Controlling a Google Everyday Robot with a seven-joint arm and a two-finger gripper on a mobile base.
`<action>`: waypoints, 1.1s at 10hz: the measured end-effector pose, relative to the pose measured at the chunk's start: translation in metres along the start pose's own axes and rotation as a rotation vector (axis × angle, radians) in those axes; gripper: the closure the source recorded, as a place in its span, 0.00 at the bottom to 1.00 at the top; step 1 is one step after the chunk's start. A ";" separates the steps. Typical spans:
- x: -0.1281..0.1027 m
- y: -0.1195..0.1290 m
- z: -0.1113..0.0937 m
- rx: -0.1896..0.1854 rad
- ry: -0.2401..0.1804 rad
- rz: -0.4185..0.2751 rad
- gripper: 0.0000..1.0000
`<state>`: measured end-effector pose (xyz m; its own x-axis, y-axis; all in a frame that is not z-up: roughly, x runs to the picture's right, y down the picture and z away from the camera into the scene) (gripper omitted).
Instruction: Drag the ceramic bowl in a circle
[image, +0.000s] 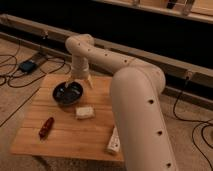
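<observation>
The bowl (68, 93) sits on the far left part of the wooden table (70, 137). The gripper (81, 84) hangs over the bowl's far right rim with its fingers spread apart and nothing between them. Whether either finger is touching the rim is hard to tell. A white block (84, 112) lies just in front of the bowl, and a red object (46, 127) lies nearer the left front.

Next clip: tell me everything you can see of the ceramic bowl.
The ceramic bowl is round, shallow and wide, glossy black with pale glints inside. It sits upright on the wooden table, toward the far left corner as the camera sees it. The gripper hangs open over its far rim; contact cannot be told. A pale block lies just in front, apart.
</observation>
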<state>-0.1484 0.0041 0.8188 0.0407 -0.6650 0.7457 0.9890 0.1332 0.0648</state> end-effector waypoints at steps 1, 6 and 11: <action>0.002 -0.004 0.009 -0.006 0.011 -0.003 0.20; 0.022 -0.018 0.066 -0.063 0.057 -0.009 0.20; 0.034 -0.025 0.109 -0.070 0.056 -0.028 0.20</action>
<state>-0.1867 0.0578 0.9148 0.0186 -0.7079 0.7061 0.9973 0.0636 0.0376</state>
